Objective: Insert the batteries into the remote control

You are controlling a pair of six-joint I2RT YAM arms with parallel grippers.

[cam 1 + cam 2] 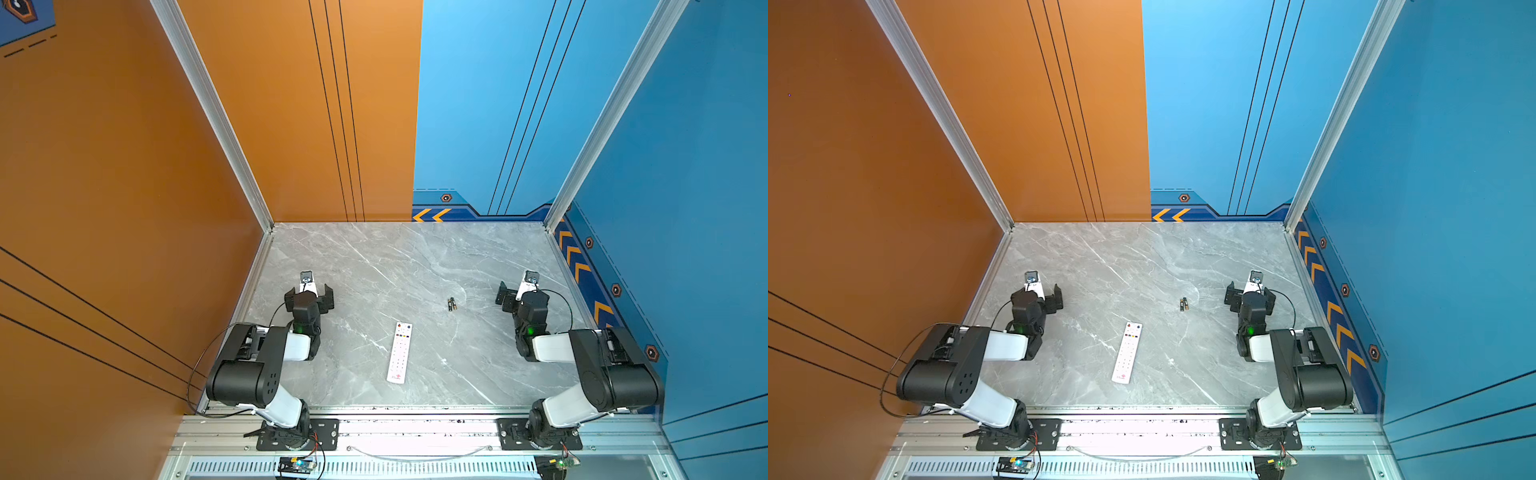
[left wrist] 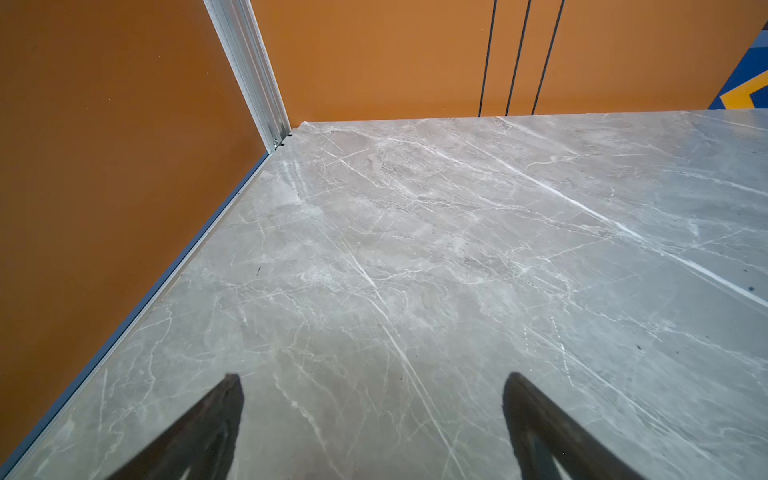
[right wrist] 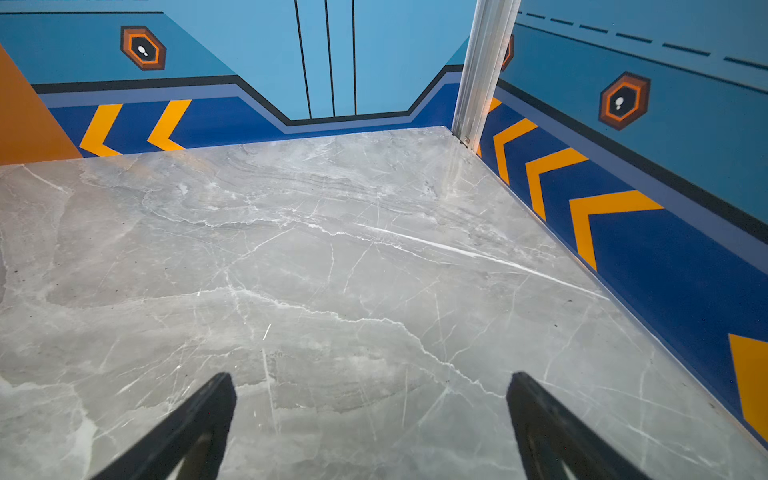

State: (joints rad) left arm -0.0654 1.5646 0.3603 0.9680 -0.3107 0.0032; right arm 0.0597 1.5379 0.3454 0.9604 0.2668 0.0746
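Starting at the near edge, a metal rail (image 1: 415, 428) carries the bases of both arms, the left arm (image 1: 245, 374) and the right arm (image 1: 611, 374) folded up over the sides of the grey marble table (image 1: 374, 257).

Just beyond the rail, near the middle of the table and between the two arms, the remote control (image 1: 400, 352) (image 1: 1127, 352) lies flat with its buttons facing up. Its red logo end is nearest and its coloured buttons are at the far end, and it leans slightly to the right as it runs away. Nothing touches it.

Farther back, the left gripper (image 1: 309, 297) (image 1: 1038, 297) hangs over the left side of the table, its jaws spread wide and holding nothing. Its wrist view shows the two dark fingers (image 2: 216, 415) well apart over bare marble. The right gripper (image 1: 523, 297) (image 1: 1251, 296) is over the right side, also spread wide with nothing between its fingers (image 3: 203, 415).

At about the same depth, the batteries (image 1: 451, 304) (image 1: 1184, 304) lie side by side on the marble, beyond the remote and to its right, apart from it and nearer the right gripper than the left.

Behind everything stand an orange wall (image 1: 291, 124) and a blue wall (image 1: 478, 104).
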